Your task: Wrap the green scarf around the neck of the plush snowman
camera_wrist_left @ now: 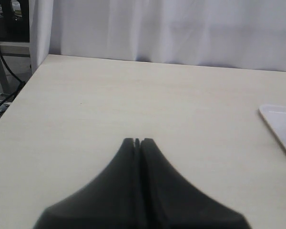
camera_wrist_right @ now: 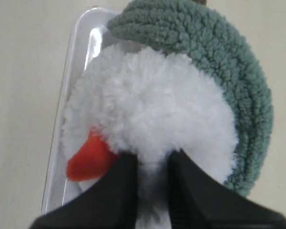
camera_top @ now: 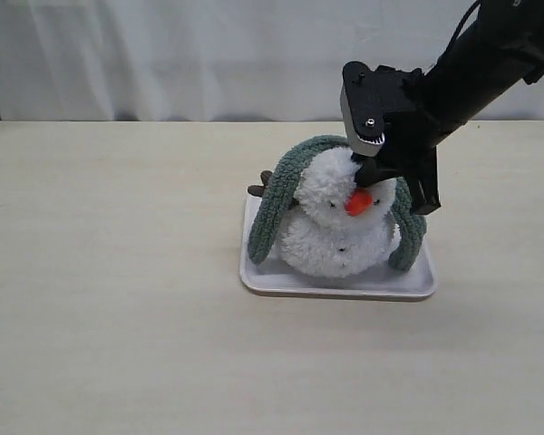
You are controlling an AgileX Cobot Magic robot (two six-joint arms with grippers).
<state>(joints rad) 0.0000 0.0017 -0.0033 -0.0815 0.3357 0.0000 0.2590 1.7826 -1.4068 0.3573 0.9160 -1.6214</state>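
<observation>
— Scarf (camera_top: 276,208)?
— Draped over the snowman (camera_top: 331,231)'s head, on the tray (camera_top: 335,285).
— And up close?
— Wrist views tell: right tool (camera_wrist_right: 155,160) slightly apart on head fluff; left tool (camera_wrist_left: 137,141) together above tabletop (camera_wrist_left: 133,95).

Tray (camera_wrist_left: 280,124) cut off at frame edge; R gripper (camera_top: 370,174) hides top of snowman (camera_top: 331,237)

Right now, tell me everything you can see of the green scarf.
The green scarf is a thick, fuzzy grey-green fabric strip, draped over the back of the plush snowman, behind its head. Both ends hang down its sides to the white tray; it is not crossed in front.
</observation>
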